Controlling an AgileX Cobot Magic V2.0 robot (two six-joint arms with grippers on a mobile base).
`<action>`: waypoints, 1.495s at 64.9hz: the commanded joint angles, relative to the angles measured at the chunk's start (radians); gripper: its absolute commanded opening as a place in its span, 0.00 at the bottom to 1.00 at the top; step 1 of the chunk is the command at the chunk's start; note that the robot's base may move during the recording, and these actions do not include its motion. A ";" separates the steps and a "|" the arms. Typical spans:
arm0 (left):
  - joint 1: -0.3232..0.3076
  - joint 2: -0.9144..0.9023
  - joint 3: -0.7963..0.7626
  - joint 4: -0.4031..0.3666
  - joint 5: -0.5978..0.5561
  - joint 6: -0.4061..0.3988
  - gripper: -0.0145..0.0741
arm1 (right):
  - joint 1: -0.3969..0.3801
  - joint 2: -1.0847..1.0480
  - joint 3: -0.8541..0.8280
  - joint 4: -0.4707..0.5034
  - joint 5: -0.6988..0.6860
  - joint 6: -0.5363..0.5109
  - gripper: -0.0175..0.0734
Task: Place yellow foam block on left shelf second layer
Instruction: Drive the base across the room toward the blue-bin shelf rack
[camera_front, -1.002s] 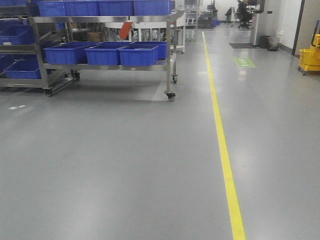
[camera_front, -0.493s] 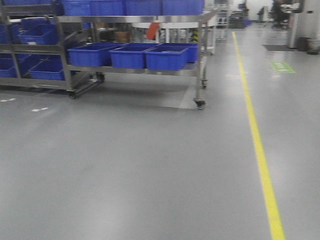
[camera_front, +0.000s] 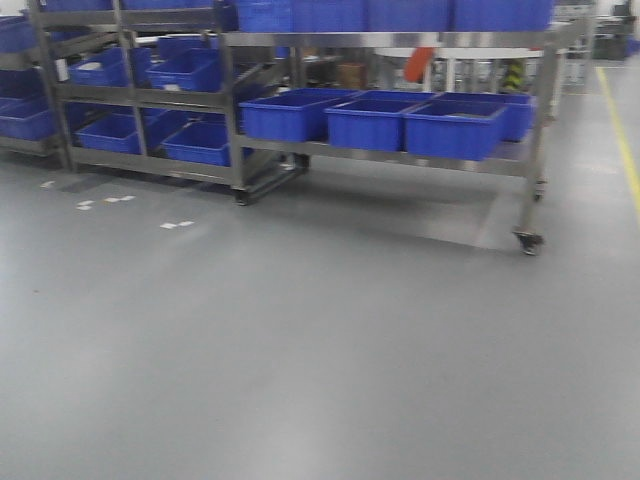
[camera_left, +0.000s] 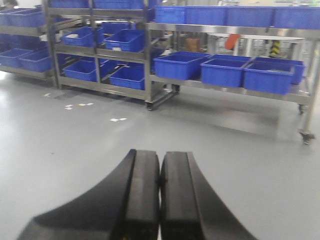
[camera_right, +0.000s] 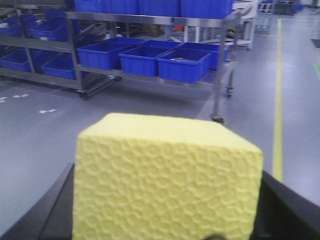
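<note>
The yellow foam block (camera_right: 167, 180), with a dimpled face, fills the lower right wrist view. My right gripper (camera_right: 167, 202) is shut on it, with a dark finger (camera_right: 57, 207) showing on each side. My left gripper (camera_left: 160, 172) is shut and empty, its two black pads pressed together above the grey floor. The left shelf (camera_front: 140, 95) is a steel rack with blue bins on its layers, at the far left of the front view. It also shows in the left wrist view (camera_left: 95, 51). Neither gripper shows in the front view.
A wheeled steel cart (camera_front: 400, 40) holds blue bins (camera_front: 365, 122) to the right of the left shelf; its caster (camera_front: 528, 240) stands on the floor. White tape marks (camera_front: 105, 202) lie before the shelf. A yellow floor line (camera_front: 625, 140) runs at the right edge.
The front view has swung left: the racks have slid right and come nearer, the left shelf has come further into view, and the yellow line has shifted to the right edge.
</note>
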 joint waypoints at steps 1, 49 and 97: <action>-0.003 0.008 0.026 -0.002 -0.088 -0.004 0.32 | -0.006 0.018 -0.026 -0.021 -0.085 -0.011 0.39; -0.003 0.008 0.026 -0.002 -0.088 -0.004 0.32 | -0.006 0.018 -0.026 -0.021 -0.085 -0.011 0.39; -0.003 0.008 0.026 -0.002 -0.088 -0.004 0.32 | -0.006 0.018 -0.026 -0.021 -0.085 -0.011 0.39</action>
